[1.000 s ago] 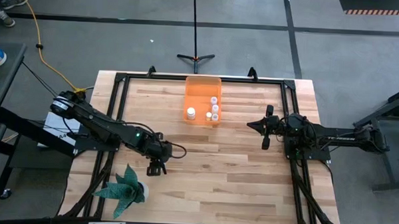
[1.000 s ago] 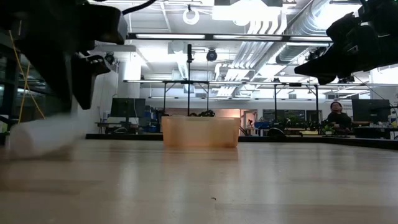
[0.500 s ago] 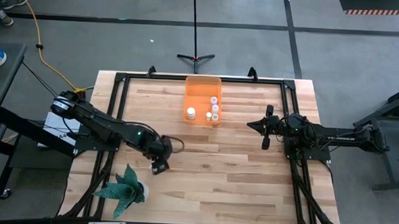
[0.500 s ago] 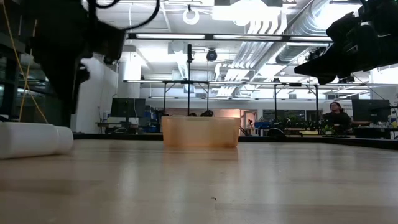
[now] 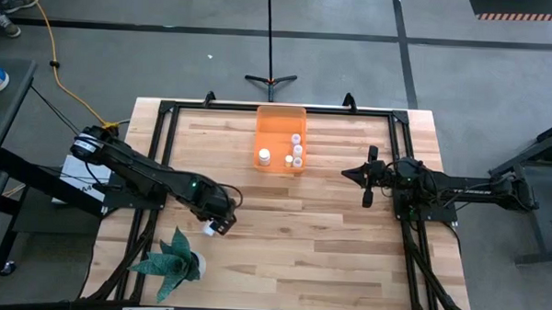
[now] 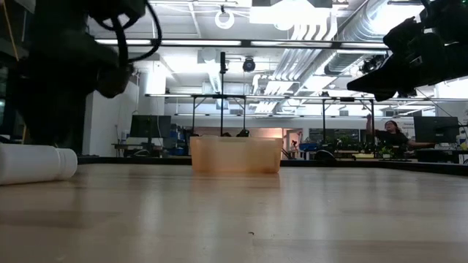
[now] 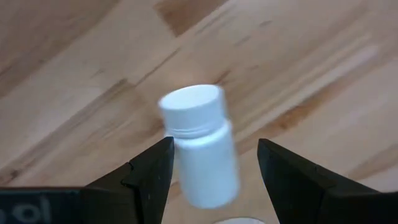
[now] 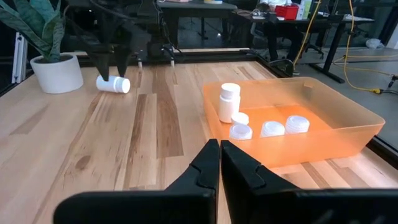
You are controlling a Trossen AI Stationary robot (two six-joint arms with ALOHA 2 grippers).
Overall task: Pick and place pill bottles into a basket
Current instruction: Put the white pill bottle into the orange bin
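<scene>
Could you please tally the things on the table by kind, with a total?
Pill bottles: 6, with 5 in the bin () and 1 lying on the table under the left end effector
Orange bin: 1
Potted plant: 1
Total: 8

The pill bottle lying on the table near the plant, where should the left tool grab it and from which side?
Grip the pill bottle across its round body, below the cap, coming straight down from above. It lies on its side on the table, and the left tool hangs over it, open, a finger on each side.
</scene>
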